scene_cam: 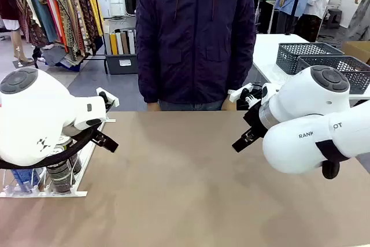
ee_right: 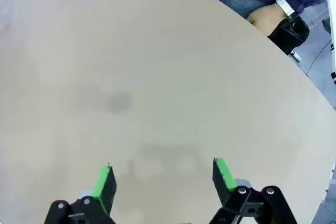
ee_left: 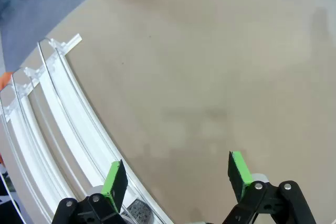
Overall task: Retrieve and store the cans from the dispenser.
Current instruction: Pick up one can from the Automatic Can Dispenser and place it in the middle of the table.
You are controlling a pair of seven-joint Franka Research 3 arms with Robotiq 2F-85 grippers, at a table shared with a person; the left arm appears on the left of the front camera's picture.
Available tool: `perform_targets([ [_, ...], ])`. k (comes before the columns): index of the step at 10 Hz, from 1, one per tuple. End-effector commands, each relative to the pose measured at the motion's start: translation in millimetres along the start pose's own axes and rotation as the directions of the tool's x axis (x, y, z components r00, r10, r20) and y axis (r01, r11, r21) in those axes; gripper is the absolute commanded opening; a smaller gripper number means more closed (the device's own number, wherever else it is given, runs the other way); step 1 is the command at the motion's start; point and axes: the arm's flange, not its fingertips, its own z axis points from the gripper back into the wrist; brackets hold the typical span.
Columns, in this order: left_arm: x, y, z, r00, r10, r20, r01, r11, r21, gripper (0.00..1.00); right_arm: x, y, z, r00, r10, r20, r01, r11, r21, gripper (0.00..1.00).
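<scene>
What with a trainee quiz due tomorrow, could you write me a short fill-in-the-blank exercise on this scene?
1. The left gripper and the right gripper both hover with their jaws ____.
2. In the front view, the rack holding cans sits at the ____ edge of the table.
3. The pads on the fingers are coloured ____.

Missing words: open; left; green.

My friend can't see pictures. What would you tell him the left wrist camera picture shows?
The robot's left pincer stands open and holds nothing, its two green pads rising from the bottom edge above a tan table. Along the picture's left side curves a clear rack with white rails.
</scene>
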Motion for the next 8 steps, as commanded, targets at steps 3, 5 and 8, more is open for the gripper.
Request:
perform_targets([
  [3, 0.1, 0.0, 0.2, 1.000, 0.000, 0.000, 0.000, 1.000, 0.000, 1.00, 0.0, 0.0, 0.0, 1.000, 0.000, 0.000, 0.000, 1.000, 0.000, 1.00],
  [5, 0.1, 0.0, 0.2, 1.000, 0.000, 0.000, 0.000, 1.000, 0.000, 1.00, 0.0, 0.0, 0.0, 1.000, 0.000, 0.000, 0.000, 1.000, 0.000, 1.00],
  [8, 0.1, 0.0, 0.2, 1.000, 0.000, 0.000, 0.000, 1.000, 0.000, 1.00, 0.0, 0.0, 0.0, 1.000, 0.000, 0.000, 0.000, 1.000, 0.000, 1.00],
])
